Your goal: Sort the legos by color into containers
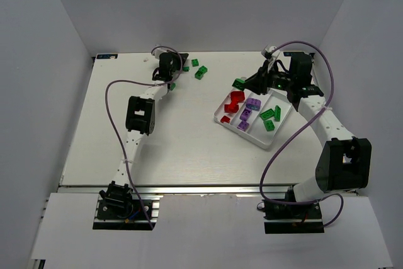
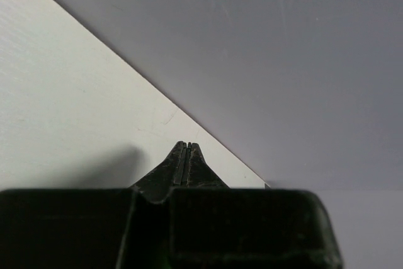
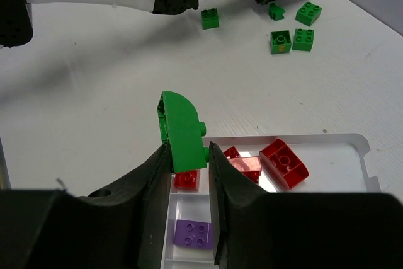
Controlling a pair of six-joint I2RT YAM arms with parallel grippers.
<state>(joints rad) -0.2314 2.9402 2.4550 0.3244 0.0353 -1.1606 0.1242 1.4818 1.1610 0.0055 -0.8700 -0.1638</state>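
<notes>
Right gripper [image 3: 187,150]: clamped on a rounded green brick [image 3: 181,124], held by its lower part.
Brick axis: long side ran out along the fingers and stuck out well past the tips.
Brick place: in the air at the tray's [image 3: 334,168] far-left corner, seen from the top view. It was over the red bricks [image 1: 234,100], not touching them.
Tray fill: three slots side by side, with red on the left, purple bricks [image 1: 247,115] in the middle and greens on the right.
Key relation: the green slot [image 1: 278,122] lay to the right of the fingers, past the red and purple slots and toward the right arm's own side. It was out of sight in the right wrist view.
Step (my read): brick lifted and over the wrong colour, so it looked to need a shift sideways before release.
Risk: brick is tall and the dividers are low, so it could tip into the purple slot.
Left gripper [image 2: 187,154]: fingers pressed together with nothing between them, at the table's [image 2: 75,111] far edge.
Loose greens [image 1: 200,74]: a few on the table near the left gripper and well apart from the tray, so the left arm was nearer to them.
Progress: partly sorted.
</notes>
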